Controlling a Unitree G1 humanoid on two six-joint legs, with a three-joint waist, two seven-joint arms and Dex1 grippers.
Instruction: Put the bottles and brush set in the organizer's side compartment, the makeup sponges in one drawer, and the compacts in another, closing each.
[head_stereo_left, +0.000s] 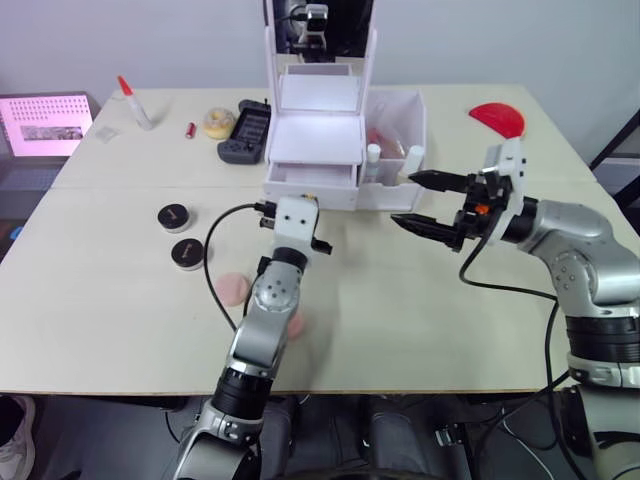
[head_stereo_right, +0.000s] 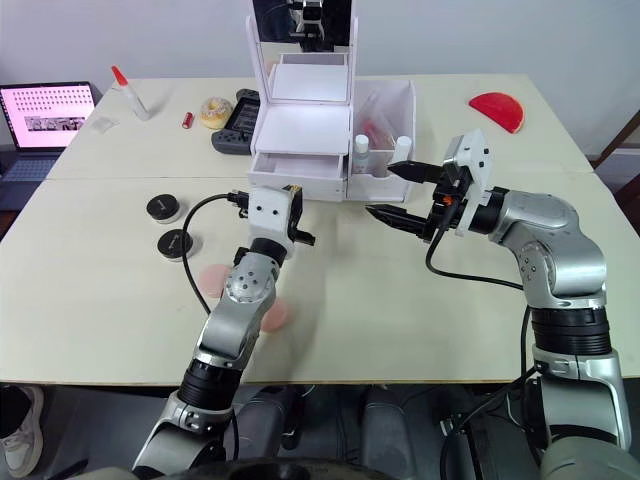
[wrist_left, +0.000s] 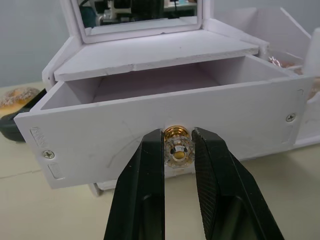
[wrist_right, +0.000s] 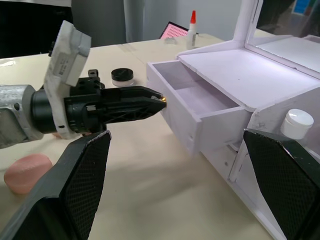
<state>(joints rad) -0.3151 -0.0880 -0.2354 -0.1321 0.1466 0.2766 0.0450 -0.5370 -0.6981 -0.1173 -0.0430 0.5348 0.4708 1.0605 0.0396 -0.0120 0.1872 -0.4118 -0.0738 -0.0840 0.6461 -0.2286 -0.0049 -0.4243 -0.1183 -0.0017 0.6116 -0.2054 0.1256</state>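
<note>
The white organizer (head_stereo_left: 318, 93) stands at the table's back with one drawer (wrist_left: 100, 145) pulled out and empty. My left gripper (wrist_left: 177, 150) is shut on that drawer's gold and clear knob (wrist_left: 177, 142). The side compartment (head_stereo_left: 405, 108) holds two white-capped bottles (head_stereo_left: 373, 152) (head_stereo_left: 414, 155) and a reddish brush set (head_stereo_left: 385, 138). Just in front of the compartment my right gripper (head_stereo_left: 405, 200) hangs open and holds nothing. Two black compacts (head_stereo_left: 174, 216) (head_stereo_left: 187, 253) lie to the left. Near my left arm lie two pink makeup sponges (head_stereo_left: 233, 288) (head_stereo_right: 275, 315), the second partly hidden by it.
Left of the organizer lie a black handheld device (head_stereo_left: 247, 132), a yellowish roll (head_stereo_left: 218, 123), a small red item (head_stereo_left: 190, 130) and a white tube with a red tip (head_stereo_left: 133, 103). A laptop (head_stereo_left: 45, 125) sits at the far left, a red piece (head_stereo_left: 498, 118) at the back right.
</note>
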